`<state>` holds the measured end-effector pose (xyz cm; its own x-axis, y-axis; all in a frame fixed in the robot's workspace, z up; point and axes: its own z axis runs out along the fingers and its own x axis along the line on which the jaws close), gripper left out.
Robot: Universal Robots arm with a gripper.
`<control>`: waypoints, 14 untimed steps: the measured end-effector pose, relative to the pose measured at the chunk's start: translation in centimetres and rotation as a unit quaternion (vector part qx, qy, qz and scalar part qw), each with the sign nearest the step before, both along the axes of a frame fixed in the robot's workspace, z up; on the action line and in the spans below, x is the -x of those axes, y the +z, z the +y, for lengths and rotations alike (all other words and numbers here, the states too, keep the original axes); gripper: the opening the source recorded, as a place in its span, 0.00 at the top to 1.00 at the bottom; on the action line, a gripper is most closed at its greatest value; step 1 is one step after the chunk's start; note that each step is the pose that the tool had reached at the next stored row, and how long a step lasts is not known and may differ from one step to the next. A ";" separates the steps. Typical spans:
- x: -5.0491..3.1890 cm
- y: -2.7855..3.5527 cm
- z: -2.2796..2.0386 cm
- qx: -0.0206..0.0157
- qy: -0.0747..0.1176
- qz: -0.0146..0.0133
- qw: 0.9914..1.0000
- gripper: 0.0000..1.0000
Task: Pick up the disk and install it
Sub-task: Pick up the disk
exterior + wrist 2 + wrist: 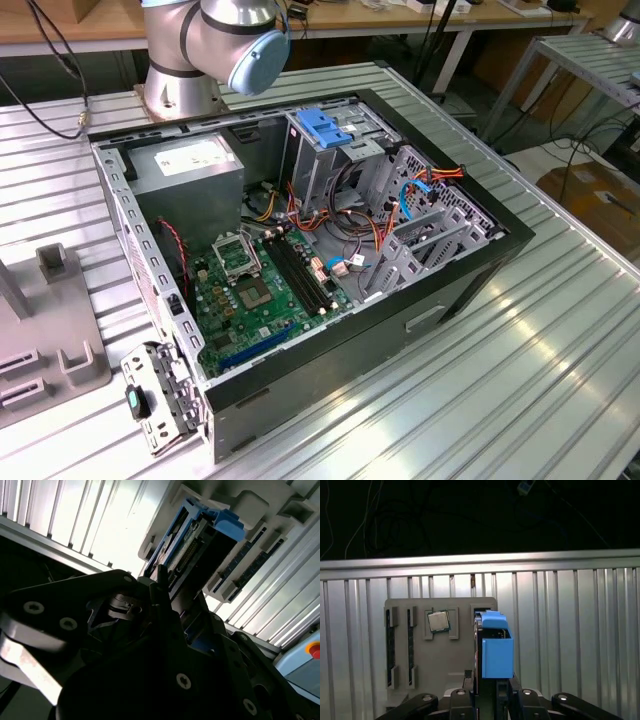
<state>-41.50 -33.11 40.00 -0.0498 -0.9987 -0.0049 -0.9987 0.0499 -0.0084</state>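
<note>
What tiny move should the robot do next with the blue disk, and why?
Probably carry the disk on toward the open computer case: the gripper is right at the disk, which it holds above the grey holder, and the computer case lies open.

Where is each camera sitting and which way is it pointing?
Exterior view: off the arm, raised beside the ribbed table, looking down into the open computer case; the arm's base stands beyond it.
First wrist view: on the wrist, looking past the gripper at the disk held above the grey tray.
Second wrist view: on the wrist, close behind the gripper's dark body, looking along it at that disk.
Shared: both wrist views show gripper, disk and tray.
</note>
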 end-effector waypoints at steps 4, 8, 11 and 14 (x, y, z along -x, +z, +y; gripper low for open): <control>0.00 0.55 0.00 0.000 0.000 0.000 1.000 0.65; 0.00 0.60 0.00 0.000 0.000 0.000 1.000 0.65; 0.00 0.79 0.00 0.000 0.000 0.000 1.000 0.65; 0.00 1.31 0.01 0.000 0.000 0.000 1.000 0.65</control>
